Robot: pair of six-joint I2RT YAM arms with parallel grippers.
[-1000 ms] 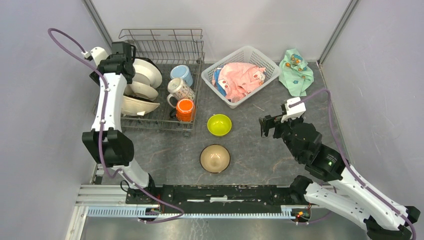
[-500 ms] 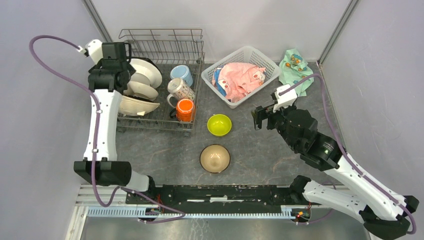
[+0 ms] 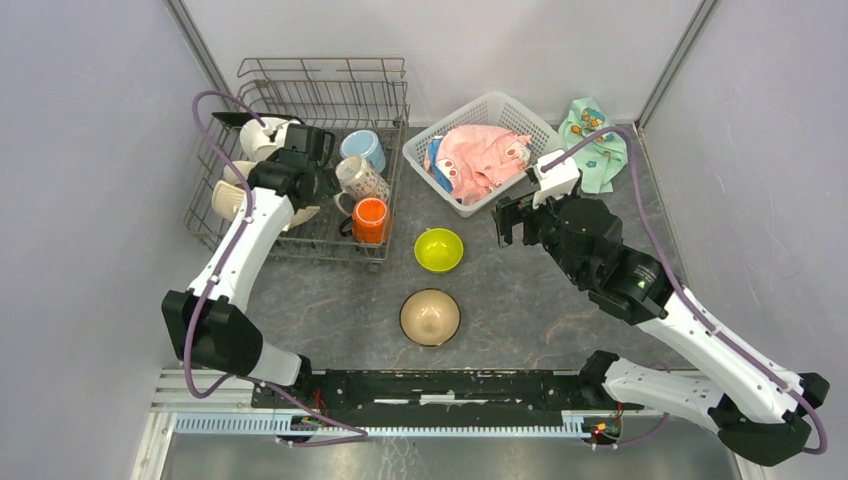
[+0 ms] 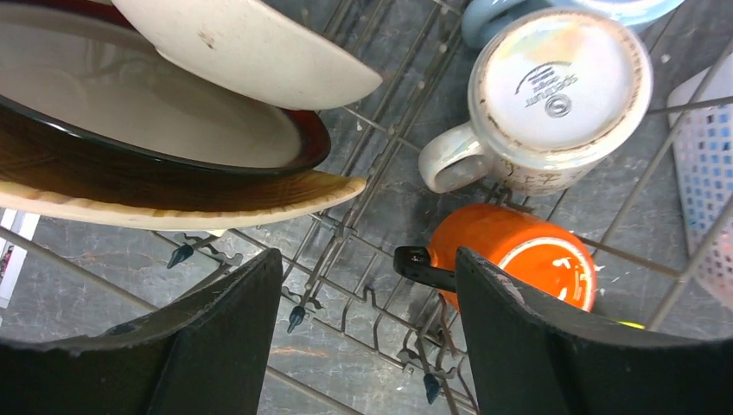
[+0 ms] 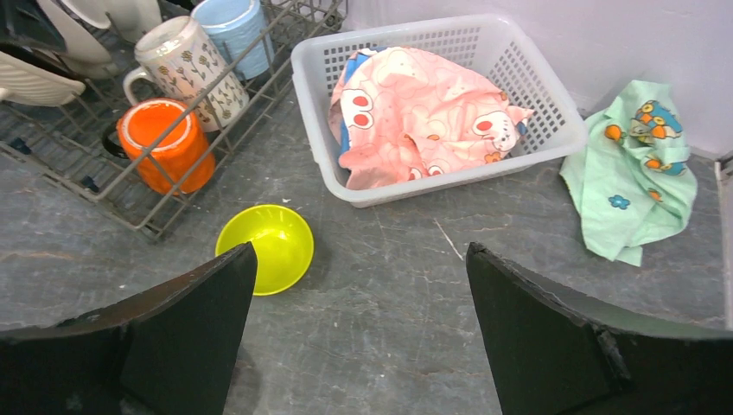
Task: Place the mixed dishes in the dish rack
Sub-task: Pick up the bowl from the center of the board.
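The grey wire dish rack (image 3: 325,85) stands at the back left and holds leaning plates (image 3: 228,196), a light-blue mug (image 3: 365,148), a patterned mug (image 3: 362,180) and an orange mug (image 3: 370,218). On the table in front lie a lime-green bowl (image 3: 439,249) and a tan bowl (image 3: 430,316). My left gripper (image 3: 316,186) hovers open over the rack floor (image 4: 363,199), between the red-rimmed plate (image 4: 173,147) and the orange mug (image 4: 519,259), with nothing between its fingers (image 4: 367,259). To the right of the lime-green bowl (image 5: 268,246), my right gripper (image 3: 508,222) hangs wide open and empty (image 5: 360,251).
A white plastic lattice basket (image 3: 520,112) with a pink cloth (image 3: 475,160) sits behind my right gripper. A mint-green patterned cloth (image 3: 592,140) lies at the back right corner. Grey walls close in the table on three sides.
My left arm has swung right from the rack's left side to above its middle, uncovering the plates, and its jaws have spread. My right gripper has moved back and left toward the lime-green bowl.
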